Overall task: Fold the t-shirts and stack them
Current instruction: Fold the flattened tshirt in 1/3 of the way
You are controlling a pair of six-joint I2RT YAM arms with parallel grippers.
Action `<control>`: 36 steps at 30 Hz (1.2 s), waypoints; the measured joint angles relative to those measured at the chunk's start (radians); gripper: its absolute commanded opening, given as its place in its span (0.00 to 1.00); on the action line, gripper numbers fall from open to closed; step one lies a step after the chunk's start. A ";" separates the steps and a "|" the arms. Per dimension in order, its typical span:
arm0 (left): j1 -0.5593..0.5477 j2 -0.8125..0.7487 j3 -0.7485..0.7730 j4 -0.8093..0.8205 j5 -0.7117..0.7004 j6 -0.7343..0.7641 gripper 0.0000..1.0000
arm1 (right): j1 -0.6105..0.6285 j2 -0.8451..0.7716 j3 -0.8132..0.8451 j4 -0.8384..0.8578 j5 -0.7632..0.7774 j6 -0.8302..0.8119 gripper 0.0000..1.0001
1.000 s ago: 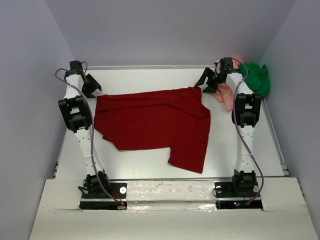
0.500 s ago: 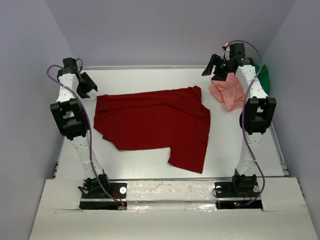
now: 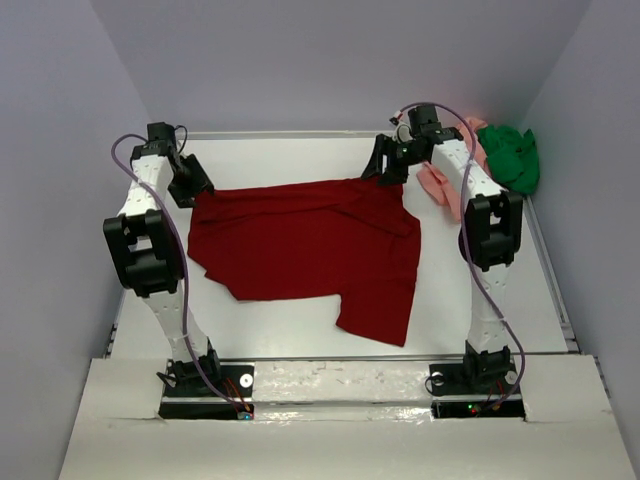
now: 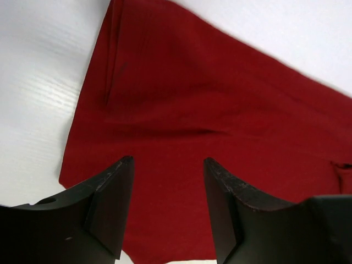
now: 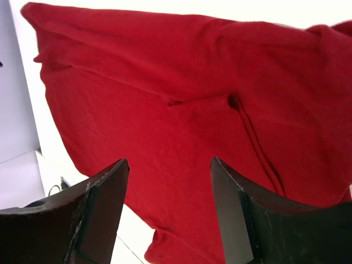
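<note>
**Readiness for a fold**

Mid-table, the dark red shirt (image 3: 310, 240) lies spread flat, probably laid out for folding. Over its far corners the left gripper (image 3: 190, 180) and right gripper (image 3: 388, 165) hover with jaws apart and empty, seemingly ready to pinch. Beyond them, the pink shirt (image 3: 438, 184) and green shirt (image 3: 512, 158) wait bunched.

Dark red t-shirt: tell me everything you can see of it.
The dark red t-shirt is plain soft cloth, spread mostly flat on the white table, creased, with one part reaching toward the near edge on the right. The left gripper and right gripper hang open over its far corners; neither holds it.
</note>
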 measured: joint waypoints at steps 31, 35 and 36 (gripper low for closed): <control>0.008 -0.026 -0.113 0.005 0.003 0.000 0.63 | -0.012 0.172 0.013 0.001 -0.082 -0.010 0.65; 0.008 -0.026 -0.113 0.005 0.003 0.000 0.63 | -0.012 0.192 0.043 0.003 -0.085 -0.010 0.65; 0.008 -0.026 -0.113 0.005 0.003 0.000 0.63 | -0.012 0.201 0.055 0.003 -0.086 -0.010 0.65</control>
